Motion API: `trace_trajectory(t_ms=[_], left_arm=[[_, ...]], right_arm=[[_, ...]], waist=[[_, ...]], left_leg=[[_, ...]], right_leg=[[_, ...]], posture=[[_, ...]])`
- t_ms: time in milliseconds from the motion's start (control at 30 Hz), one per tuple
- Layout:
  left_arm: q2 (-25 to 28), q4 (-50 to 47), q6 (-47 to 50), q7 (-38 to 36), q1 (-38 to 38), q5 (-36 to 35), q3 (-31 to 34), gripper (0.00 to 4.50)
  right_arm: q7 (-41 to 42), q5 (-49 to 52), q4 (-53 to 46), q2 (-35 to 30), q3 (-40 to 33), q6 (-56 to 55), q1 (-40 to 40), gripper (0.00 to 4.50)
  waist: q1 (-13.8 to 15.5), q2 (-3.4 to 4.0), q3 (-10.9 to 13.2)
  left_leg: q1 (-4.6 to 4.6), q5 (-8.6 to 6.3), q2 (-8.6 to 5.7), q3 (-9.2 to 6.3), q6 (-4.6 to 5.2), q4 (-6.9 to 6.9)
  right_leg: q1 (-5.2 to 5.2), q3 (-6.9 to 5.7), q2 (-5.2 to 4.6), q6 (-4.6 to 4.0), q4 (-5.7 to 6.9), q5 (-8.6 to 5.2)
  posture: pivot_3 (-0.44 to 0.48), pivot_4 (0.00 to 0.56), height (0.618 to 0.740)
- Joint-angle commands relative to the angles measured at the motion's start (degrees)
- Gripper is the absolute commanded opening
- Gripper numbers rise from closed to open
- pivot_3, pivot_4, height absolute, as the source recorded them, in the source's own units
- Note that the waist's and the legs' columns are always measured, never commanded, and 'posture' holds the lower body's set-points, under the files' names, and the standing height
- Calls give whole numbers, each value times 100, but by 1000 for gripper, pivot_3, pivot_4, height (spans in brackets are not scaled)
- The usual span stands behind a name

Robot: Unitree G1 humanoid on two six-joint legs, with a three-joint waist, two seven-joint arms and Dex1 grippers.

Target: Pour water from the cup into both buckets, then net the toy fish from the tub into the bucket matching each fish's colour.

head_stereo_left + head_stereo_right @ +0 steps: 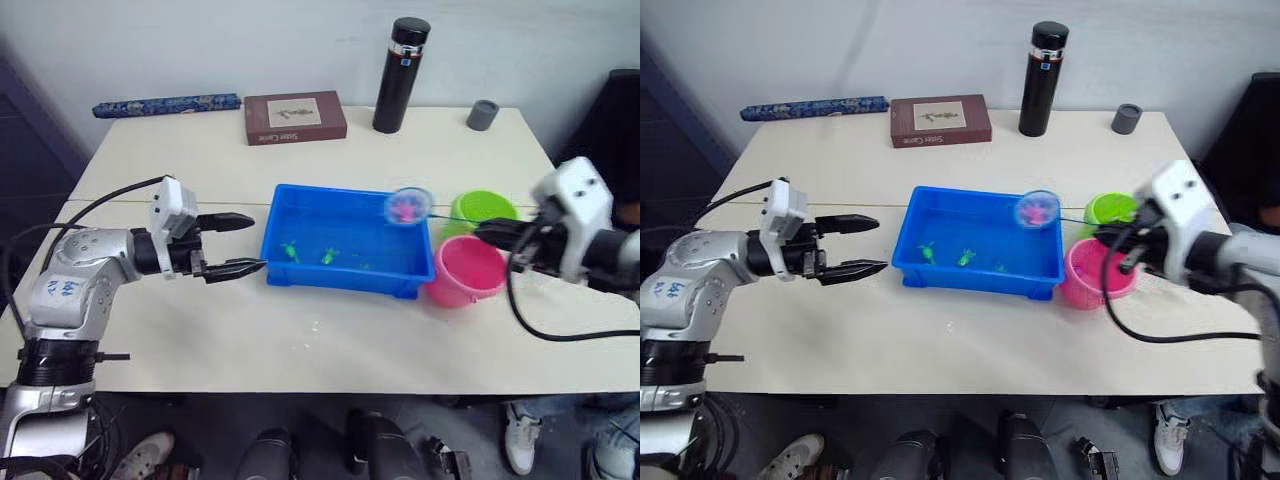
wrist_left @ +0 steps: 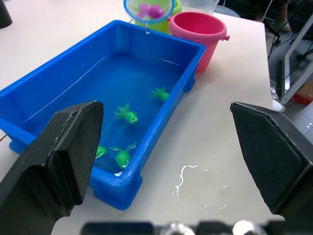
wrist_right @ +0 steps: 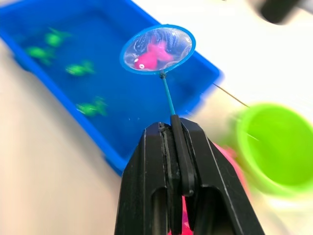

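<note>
Holding the net [image 3: 157, 49] by its thin handle, my right gripper [image 3: 178, 147] is clamped tight on the stem, fingers pinched together around it. The net's long axis runs roughly side to side across the tabletop [image 1: 300, 340]: handle end at the gripper on the right, hoop end pointing left toward the tub [image 1: 300, 268], with the hoop lifted above the tub's right end, near its back corner. One pink fish [image 3: 151, 56] sits in the mesh, and in the left wrist view a drip hangs from the hoop. The tub lies mid-table with its long side running left to right, water in it, and several green fish [image 2: 126, 115] in the water, mostly toward the left half. The pink bucket [image 1: 468, 270] stands just beside the tub's right end, upright, and the green bucket [image 1: 482, 209] is right behind it, touching or nearly so, I can't tell which. The handle passes over the buckets on its way to the hoop. My left gripper [image 1: 232, 245] hovers just left of the tub, fingers spread wide apart, holding nothing, pointing right at the tub. Some splashed water [image 2: 182, 175] on the tabletop in front of the tub. Along the back edge there's a black flask [image 1: 401, 75], a small grey cap [image 1: 482, 114] and a brown box [image 1: 295, 117].
</note>
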Motion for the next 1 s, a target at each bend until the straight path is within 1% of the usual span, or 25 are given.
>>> trace_trajectory(t_ms=[33,133,233,400,467,533,667,800,867,933,1000], left_arm=[[-56,217,-209,-159,-284,79,-56,4483],[-205,634,-379,-335,-611,202,-234,4483],[-357,1014,-557,-490,-904,327,-365,4483],[-566,1692,-876,-781,-1347,535,-531,4483],[-620,1890,-980,-868,-1455,602,-565,4483],[-681,2084,-1069,-936,-1563,659,-589,4483],[-844,2520,-1258,-1060,-1845,799,-647,4483],[-957,2797,-1394,-1164,-2013,888,-647,4483],[-1009,2886,-1437,-1193,-2067,921,-639,4483],[-1029,2931,-1459,-1223,-2089,950,-618,4483],[-1052,2974,-1479,-1256,-2102,976,-609,4483]], right_arm=[[75,-27,-176,-278,-740,-139,408,0],[193,-194,-342,-418,-1503,-126,1240,0],[267,-157,-651,-370,-2084,-20,1825,0],[319,-288,-1240,-253,-2678,-56,2728,0],[294,-380,-1421,-237,-2748,-182,3012,0],[210,-618,-1615,-167,-2758,-554,3276,0],[21,-1533,-1966,-197,-2433,-1617,4031,0],[-167,-2271,-2008,-311,-2112,-2391,4302,0],[-140,-2669,-1969,-379,-2038,-2785,4467,0],[-89,-2854,-1942,-350,-2018,-3000,4516,0],[11,-3306,-1928,-429,-2002,-3505,4697,0]], waist=[[15,0,0],[76,0,0],[97,3,-2],[100,2,-2],[93,2,-2],[79,2,-2],[101,1,-1],[101,0,-2],[101,-1,-1],[101,-1,-1],[100,-1,-1]], left_leg=[[2,0,0,1,0,0],[2,0,0,2,1,0],[2,0,-1,4,1,1],[3,1,0,4,1,6],[4,1,-1,5,1,6],[6,1,-1,8,2,6],[6,1,-1,7,1,6],[6,1,-6,10,2,11],[6,2,-8,12,3,12],[6,2,-8,12,3,11],[6,2,-8,12,4,12]], right_leg=[[2,1,0,0,0,0],[3,2,1,1,1,1],[4,2,3,3,3,2],[8,2,6,5,5,3],[8,2,8,5,6,3],[8,5,9,6,6,3],[9,3,14,6,8,3],[11,5,13,12,6,7],[11,6,14,13,6,7],[11,5,15,13,6,7],[11,6,17,13,7,7]], posture=[[0,150,740],[0,150,740],[0,150,740],[0,150,740],[0,150,740],[0,150,740],[0,150,740],[0,150,740],[0,150,740],[0,150,740],[0,150,740]])
